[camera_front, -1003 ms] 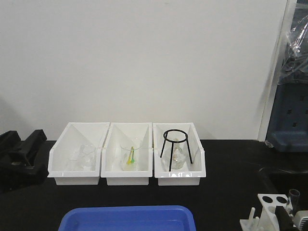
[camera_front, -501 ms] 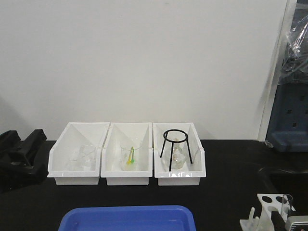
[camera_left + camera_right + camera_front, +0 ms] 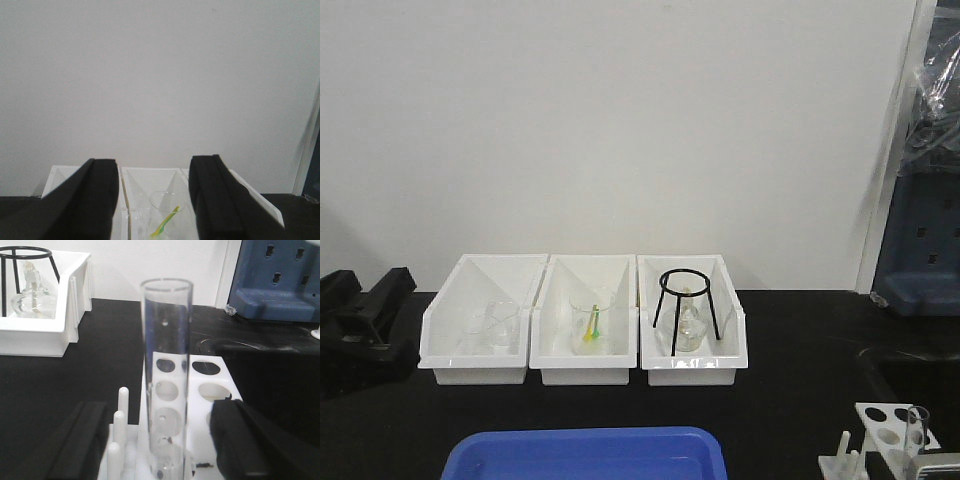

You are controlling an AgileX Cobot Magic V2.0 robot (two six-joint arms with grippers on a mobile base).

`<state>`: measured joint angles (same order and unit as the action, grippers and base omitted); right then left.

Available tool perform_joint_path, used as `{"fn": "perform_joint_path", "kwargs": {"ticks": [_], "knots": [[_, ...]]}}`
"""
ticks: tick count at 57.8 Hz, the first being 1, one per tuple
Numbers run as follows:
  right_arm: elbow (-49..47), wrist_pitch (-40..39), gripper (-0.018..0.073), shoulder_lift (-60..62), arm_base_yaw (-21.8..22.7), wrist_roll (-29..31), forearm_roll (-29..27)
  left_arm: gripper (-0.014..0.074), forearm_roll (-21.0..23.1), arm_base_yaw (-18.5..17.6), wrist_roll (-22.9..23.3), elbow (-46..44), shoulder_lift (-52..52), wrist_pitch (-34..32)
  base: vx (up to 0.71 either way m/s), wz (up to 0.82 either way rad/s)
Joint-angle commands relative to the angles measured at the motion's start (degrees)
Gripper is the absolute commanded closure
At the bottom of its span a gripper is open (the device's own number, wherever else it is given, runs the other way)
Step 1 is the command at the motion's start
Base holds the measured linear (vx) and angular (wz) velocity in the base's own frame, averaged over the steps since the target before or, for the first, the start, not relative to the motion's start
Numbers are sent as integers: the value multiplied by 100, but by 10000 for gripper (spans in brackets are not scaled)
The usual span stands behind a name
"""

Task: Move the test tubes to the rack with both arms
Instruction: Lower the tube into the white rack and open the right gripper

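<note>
One clear test tube [image 3: 166, 365] stands upright in a near hole of the white rack [image 3: 220, 390], beside its pegs [image 3: 122, 402]. My right gripper [image 3: 162, 450] is open around the tube, its black fingers [image 3: 240, 440] well apart on either side and not touching the glass. In the front view the rack [image 3: 873, 432] and the tube [image 3: 918, 424] sit at the bottom right corner. My left gripper [image 3: 153, 200] is open and empty, facing the middle bin, where a beaker [image 3: 167, 212] shows between its fingers.
Three white bins [image 3: 450, 300] stand in a row at the back: glassware, a beaker with a yellow-green stick [image 3: 591, 325], and a black tripod [image 3: 690, 300] over a flask. A blue tray [image 3: 585, 455] lies at the front. Blue equipment [image 3: 920, 260] stands at right.
The tube has gone down into the rack. My right gripper, which held it a second ago, has let go.
</note>
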<state>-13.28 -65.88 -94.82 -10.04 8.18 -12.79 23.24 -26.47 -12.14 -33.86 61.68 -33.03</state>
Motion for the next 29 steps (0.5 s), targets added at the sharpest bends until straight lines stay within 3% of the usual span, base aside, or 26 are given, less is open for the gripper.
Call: {"fn": "perform_joint_path", "kwargs": {"ticks": [1, 15, 21, 29], "knots": [[-86, -853, -9, 141, 36, 51, 87, 153, -55, 8, 2, -176, -106, -475, 0, 0], [-92, -754, -3, 1034, 36, 191, 85, 153, -55, 8, 2, -176, -106, -475, 0, 0], [-252, 43, 2, 1756, 36, 208, 91, 153, -55, 8, 2, -176, -106, -475, 0, 0], [-721, 1784, 2, 2913, 36, 662, 107, 153, -55, 8, 2, -176, -106, -483, 0, 0]]}}
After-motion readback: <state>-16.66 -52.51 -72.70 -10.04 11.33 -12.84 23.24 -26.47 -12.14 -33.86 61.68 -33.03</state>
